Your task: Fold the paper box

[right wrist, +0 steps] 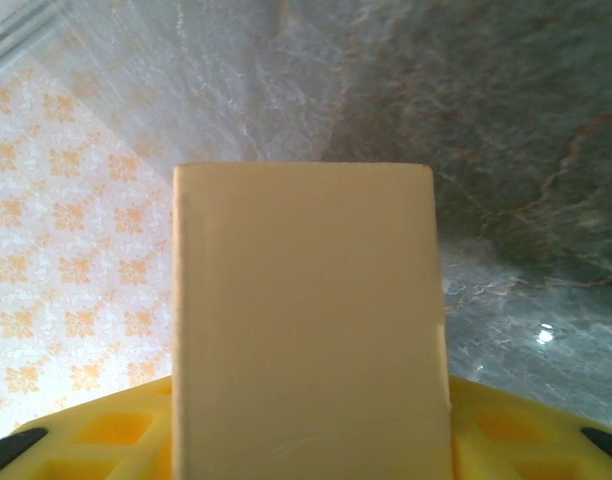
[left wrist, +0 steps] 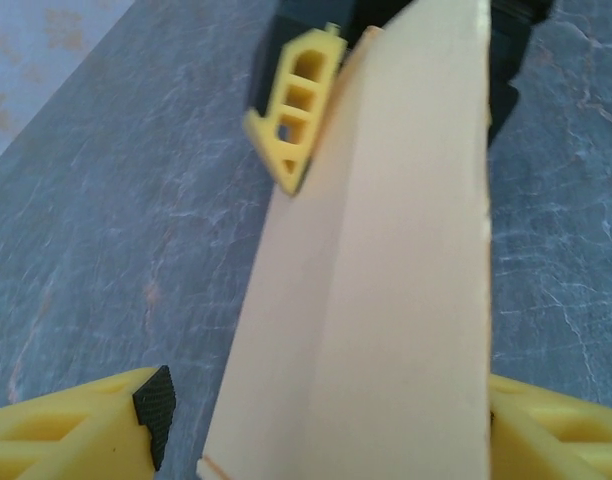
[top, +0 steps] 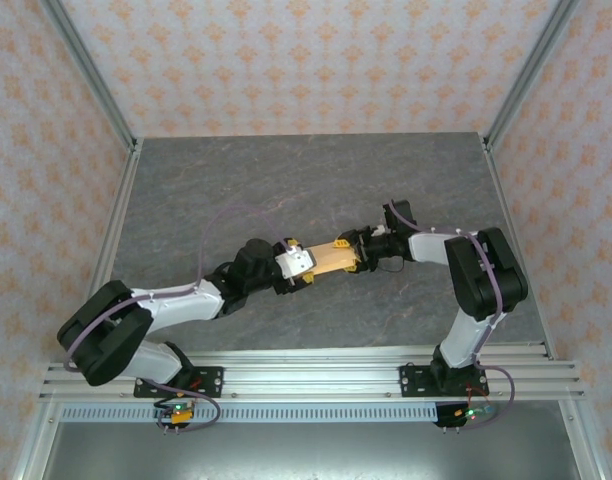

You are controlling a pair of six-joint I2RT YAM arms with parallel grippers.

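Grey marbled table (top: 286,170), tan paper box (top: 331,260) in right gripper (top: 349,256)

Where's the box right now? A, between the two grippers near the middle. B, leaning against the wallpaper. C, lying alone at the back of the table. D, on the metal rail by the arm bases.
A: the box bridges the gap between the left gripper and the right gripper, near the middle of the table.
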